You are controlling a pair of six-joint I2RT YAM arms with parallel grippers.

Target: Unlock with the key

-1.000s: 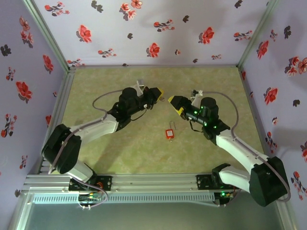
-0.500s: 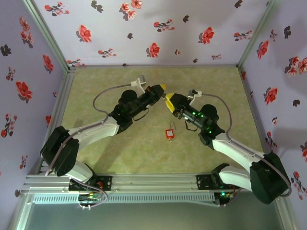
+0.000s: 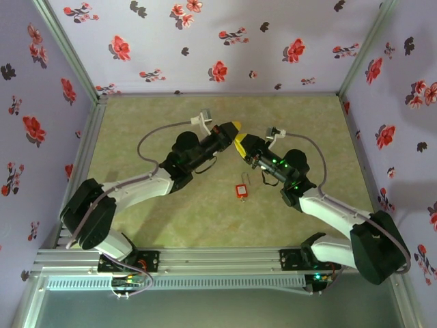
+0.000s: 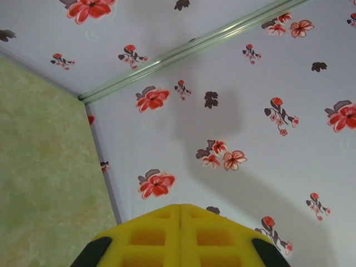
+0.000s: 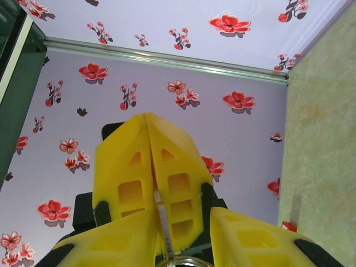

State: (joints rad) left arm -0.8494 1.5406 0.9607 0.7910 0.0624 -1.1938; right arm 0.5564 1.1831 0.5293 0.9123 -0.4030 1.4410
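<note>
A small red padlock (image 3: 242, 190) with a thin metal shackle lies on the green table between the two arms. Both grippers are raised above it and meet tip to tip. My left gripper (image 3: 234, 126) is shut; in the left wrist view its yellow fingertips (image 4: 179, 208) press together. In the right wrist view a thin metal key (image 5: 161, 217) sticks out from between the left gripper's (image 5: 147, 119) shut fingers, ending in a round ring at the bottom edge. My right gripper (image 3: 239, 142) faces it, its jaws (image 5: 181, 214) a little apart on either side of the key's ring end.
Floral walls (image 3: 218, 41) enclose the green table (image 3: 150, 116) on three sides, with metal corner posts. Cables loop off both wrists. The arm bases sit on the aluminium rail (image 3: 218, 260) at the near edge.
Both grippers rose and came together until their tips meet. The right gripper's jaws narrowed around the key held by the left gripper. The padlock has not moved.
</note>
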